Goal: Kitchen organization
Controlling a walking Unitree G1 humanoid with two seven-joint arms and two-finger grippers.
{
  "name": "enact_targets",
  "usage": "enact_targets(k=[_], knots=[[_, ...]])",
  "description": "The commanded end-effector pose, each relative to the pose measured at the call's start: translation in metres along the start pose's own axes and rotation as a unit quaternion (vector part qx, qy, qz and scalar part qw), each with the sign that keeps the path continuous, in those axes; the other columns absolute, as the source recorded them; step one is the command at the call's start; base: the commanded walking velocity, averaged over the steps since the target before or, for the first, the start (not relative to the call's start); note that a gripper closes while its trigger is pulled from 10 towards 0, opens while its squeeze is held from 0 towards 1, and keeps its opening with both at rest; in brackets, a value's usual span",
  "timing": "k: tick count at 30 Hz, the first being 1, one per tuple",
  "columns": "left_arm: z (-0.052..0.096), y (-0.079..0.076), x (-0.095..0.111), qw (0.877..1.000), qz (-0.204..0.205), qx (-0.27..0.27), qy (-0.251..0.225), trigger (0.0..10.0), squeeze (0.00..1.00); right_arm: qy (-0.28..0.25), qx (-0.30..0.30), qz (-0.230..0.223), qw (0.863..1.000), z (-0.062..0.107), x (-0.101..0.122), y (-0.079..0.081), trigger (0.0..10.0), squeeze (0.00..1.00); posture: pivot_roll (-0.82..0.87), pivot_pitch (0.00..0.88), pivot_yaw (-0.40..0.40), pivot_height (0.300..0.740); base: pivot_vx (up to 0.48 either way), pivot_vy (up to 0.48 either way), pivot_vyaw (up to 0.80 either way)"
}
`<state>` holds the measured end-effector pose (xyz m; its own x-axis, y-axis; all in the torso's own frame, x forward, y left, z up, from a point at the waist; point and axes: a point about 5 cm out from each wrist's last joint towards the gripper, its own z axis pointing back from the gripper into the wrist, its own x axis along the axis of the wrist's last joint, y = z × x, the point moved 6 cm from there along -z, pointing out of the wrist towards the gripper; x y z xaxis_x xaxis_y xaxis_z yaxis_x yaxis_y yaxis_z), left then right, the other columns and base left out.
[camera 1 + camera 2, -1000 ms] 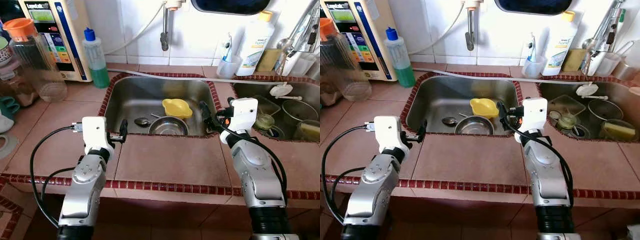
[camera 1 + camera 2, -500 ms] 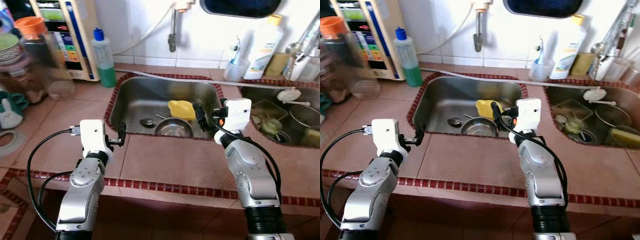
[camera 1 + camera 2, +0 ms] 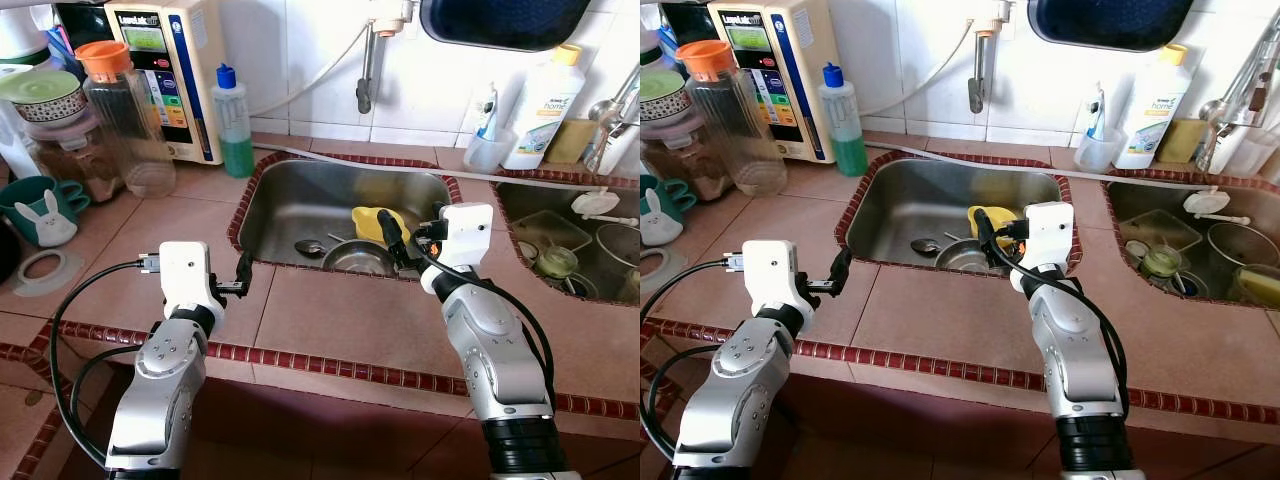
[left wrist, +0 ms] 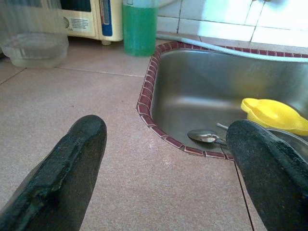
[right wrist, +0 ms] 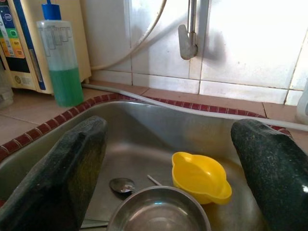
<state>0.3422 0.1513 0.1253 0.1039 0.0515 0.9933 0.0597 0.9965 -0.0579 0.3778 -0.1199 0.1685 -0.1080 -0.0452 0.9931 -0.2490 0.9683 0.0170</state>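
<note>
So you're parked square in front of the counter (image 3: 330,320), and the biggest thing that matters is the left sink (image 3: 300,195), straight ahead between your two arms. Everything worth tidying sits at its near end: a steel bowl (image 3: 352,258) against the front wall, a yellow bowl (image 3: 372,220) just behind it and a bit toward your right, and a spoon (image 3: 312,245) lying flat on the sink floor on the steel bowl's left, handle running toward the bowl.

Your right gripper (image 3: 386,235) is the near one. It hangs over the sink's front right corner, fingers spread wide with nothing between them, and the right wrist view looks straight down its fingers (image 5: 57,178) at the steel bowl (image 5: 159,209) with the yellow bowl (image 5: 199,183) beyond. So the dishes lie forward and below it, basically a drop and a close away.

Your left gripper (image 3: 243,275) sits over the counter just outside the sink's front left corner, also wide open and empty, pointing forward toward the back wall. It's further off from the bowls.

My guess: go with the right arm, yellow bowl first since its rim is free to pinch.
</note>
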Motion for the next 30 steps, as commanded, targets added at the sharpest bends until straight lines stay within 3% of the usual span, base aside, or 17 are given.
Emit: enact_targets(k=[1,19,30], knots=[[0.002,0.0,0.003,1.0,-0.001,-0.003,-0.003,10.0,0.0,-0.01,-0.002,0.003,1.0,0.0,0.007,-0.002,10.0,0.0,0.09,0.002,0.04,0.74,0.0,0.0,0.0],[0.003,0.001,0.001,1.0,0.001,0.001,0.004,10.0,0.0,-0.008,-0.004,0.006,1.0,0.001,0.006,-0.005,10.0,0.0,0.09,0.005,0.042,0.74,-0.151,0.0,0.0],[0.003,0.002,-0.001,1.0,0.002,0.004,0.007,10.0,0.0,-0.027,0.003,0.018,0.999,-0.002,0.019,-0.003,10.0,0.0,0.08,0.007,0.04,0.74,-0.349,0.0,0.0]])
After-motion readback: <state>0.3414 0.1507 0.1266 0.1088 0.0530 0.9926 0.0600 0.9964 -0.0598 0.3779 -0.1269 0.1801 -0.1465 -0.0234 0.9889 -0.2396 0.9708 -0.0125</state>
